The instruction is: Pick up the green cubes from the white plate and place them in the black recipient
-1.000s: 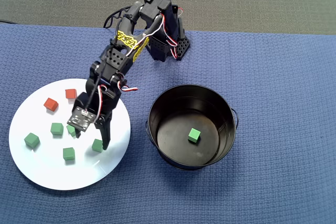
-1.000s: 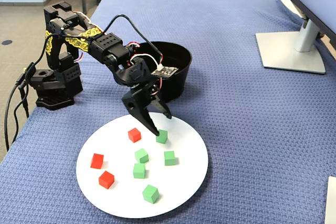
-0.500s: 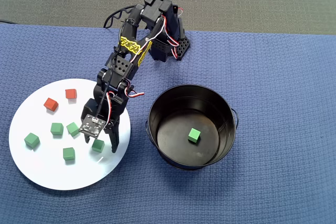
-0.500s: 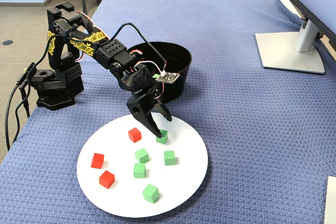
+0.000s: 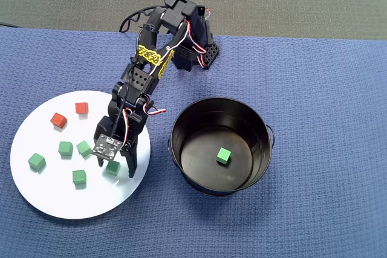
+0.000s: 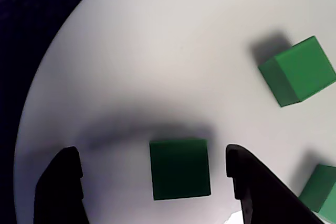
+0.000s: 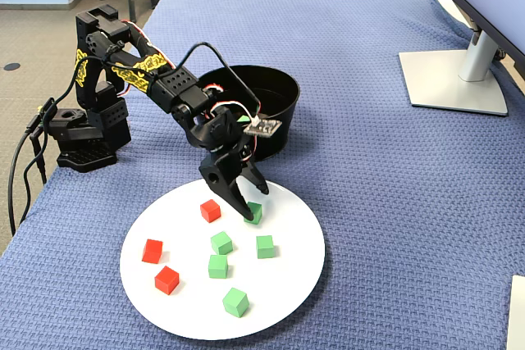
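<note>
On the blue cloth (image 5: 314,89), the white plate (image 5: 36,191) lay left of the black recipient (image 5: 181,126) in the overhead view. The gripper (image 6: 152,182), pointing down, stood with fingers part open, straddling one green cube (image 6: 179,169) untouched. Five green cubes sat on the plate, one (image 5: 224,156) inside the recipient; cubes show no long axis.

Matte black plastic arm (image 7: 164,88) with perforated servo brackets, yellow patterned bands on upper links, red-white-black wires, small circuit board (image 5: 109,145), tapered black fingers (image 6: 62,187).
</note>
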Controlling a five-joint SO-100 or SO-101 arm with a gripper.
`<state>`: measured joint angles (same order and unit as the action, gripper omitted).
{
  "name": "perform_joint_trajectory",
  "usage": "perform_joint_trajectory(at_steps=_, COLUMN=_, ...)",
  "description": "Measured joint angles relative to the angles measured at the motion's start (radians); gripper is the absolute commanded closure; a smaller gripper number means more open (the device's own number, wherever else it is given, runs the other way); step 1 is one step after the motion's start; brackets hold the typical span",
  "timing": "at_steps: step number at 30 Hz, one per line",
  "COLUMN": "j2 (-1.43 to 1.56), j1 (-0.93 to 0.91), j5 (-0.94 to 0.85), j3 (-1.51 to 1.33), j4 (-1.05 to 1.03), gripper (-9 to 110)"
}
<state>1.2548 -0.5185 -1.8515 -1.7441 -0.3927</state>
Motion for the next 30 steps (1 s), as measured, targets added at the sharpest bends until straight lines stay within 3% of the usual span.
perform_joint_trajectory(at_steps=22, j2=-0.005, j1=-0.002, j5=0.000, j3=-0.066, j4=0.075, gripper=78)
perform_joint_trajectory(at_steps=30, j2=-0.017, j1=-0.002, j5=0.000, j3=-0.066, j4=0.084, gripper=94)
